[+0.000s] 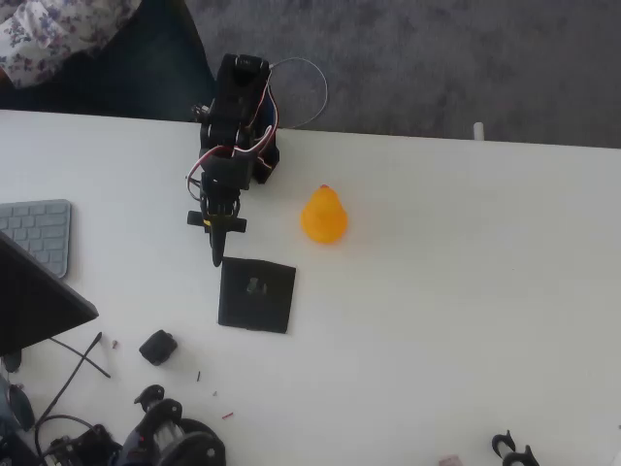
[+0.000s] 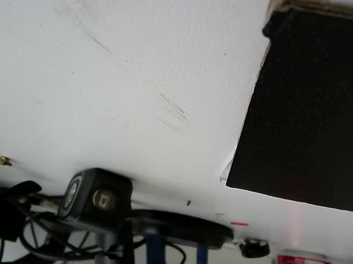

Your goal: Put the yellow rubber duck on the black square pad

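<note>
Where carpet borders it, white table [image 1: 466, 291] spreads.

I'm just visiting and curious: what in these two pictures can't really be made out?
- Gripper, overhead view: dark and small; open or shut can't be told.
- Black square pad, wrist view: cut off by the right edge.
- Greyish mark on the pad, overhead view: too small to identify.
- Yellow rubber duck, overhead view: blurred, face details unclear.
</note>
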`<state>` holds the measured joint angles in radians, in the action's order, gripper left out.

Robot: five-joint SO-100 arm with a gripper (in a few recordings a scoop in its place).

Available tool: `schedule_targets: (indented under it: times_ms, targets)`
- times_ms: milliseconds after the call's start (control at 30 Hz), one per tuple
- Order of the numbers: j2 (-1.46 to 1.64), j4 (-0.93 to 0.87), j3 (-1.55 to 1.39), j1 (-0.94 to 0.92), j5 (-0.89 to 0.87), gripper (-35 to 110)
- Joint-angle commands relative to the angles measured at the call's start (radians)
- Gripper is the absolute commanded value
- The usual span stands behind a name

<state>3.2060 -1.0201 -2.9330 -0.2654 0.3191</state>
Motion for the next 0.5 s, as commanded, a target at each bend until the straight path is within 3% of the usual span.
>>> schedule_targets:
  times_ms: [0,267,467]
  targets:
    - [0.012,0.009,0.006,-0.005,0.006,28]
    - [0.011,0.166,0.179,-0.012,0.017,28]
    - [0.011,0.181,0.287,-0.014,0.017,28]
